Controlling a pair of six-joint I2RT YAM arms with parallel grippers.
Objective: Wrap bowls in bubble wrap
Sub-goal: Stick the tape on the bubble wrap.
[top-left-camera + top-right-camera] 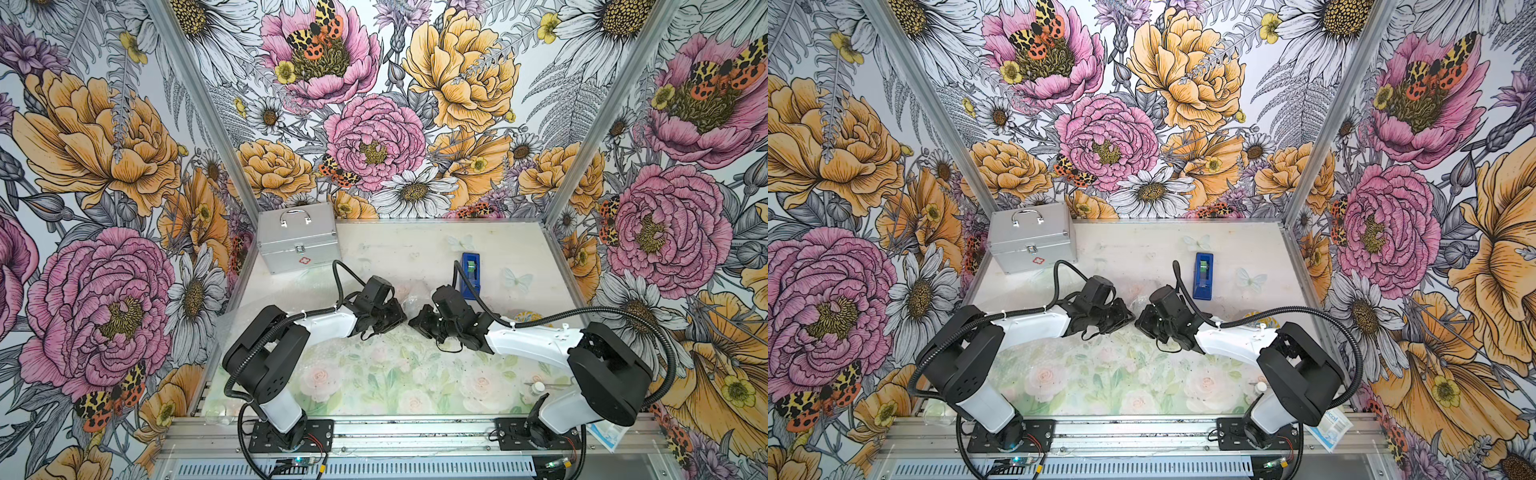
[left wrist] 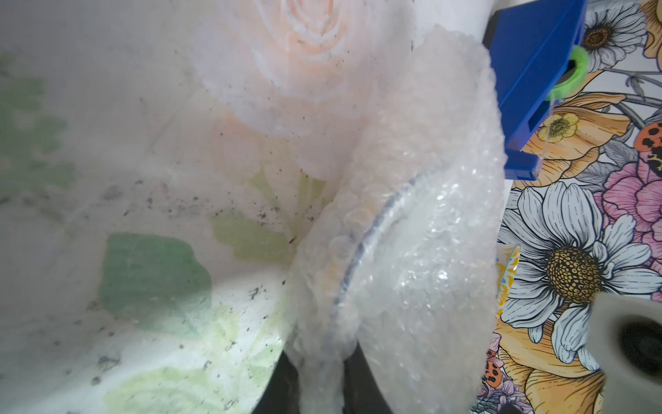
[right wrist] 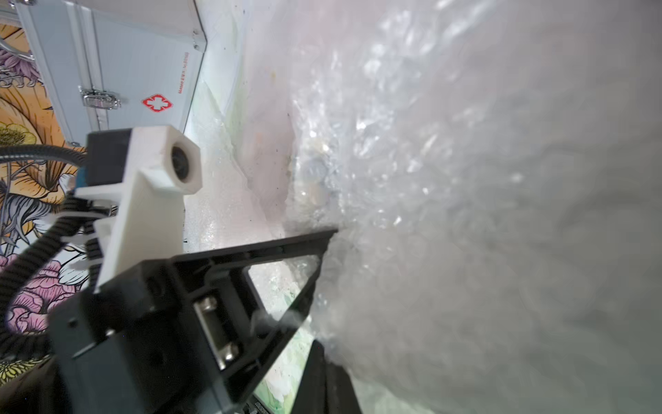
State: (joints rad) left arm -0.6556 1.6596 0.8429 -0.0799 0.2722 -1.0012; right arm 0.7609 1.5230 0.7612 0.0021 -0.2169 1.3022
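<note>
Clear crinkly bubble wrap [image 2: 430, 269] covers small blue-rimmed ceramic bowl [image 2: 374, 229], mid-table [image 1: 415, 249] btwn tools. Left tool [image 1: 399, 319] pinches wrap, prob. holding fold closed; right tool [image 1: 415, 323] clenched, on what can't tell.

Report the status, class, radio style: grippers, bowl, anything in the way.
Left gripper shut on bubble wrap. Right gripper shut on it too. One bowl under wrap, rim showing through. Tape dispenser apart, not in the way.

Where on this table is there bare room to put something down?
Bare tabletop lies along the back wall, between the silver case and the blue tape dispenser, and right of the dispenser. Crowded mid-table: left gripper and right gripper meet at the bubble wrap.
</note>
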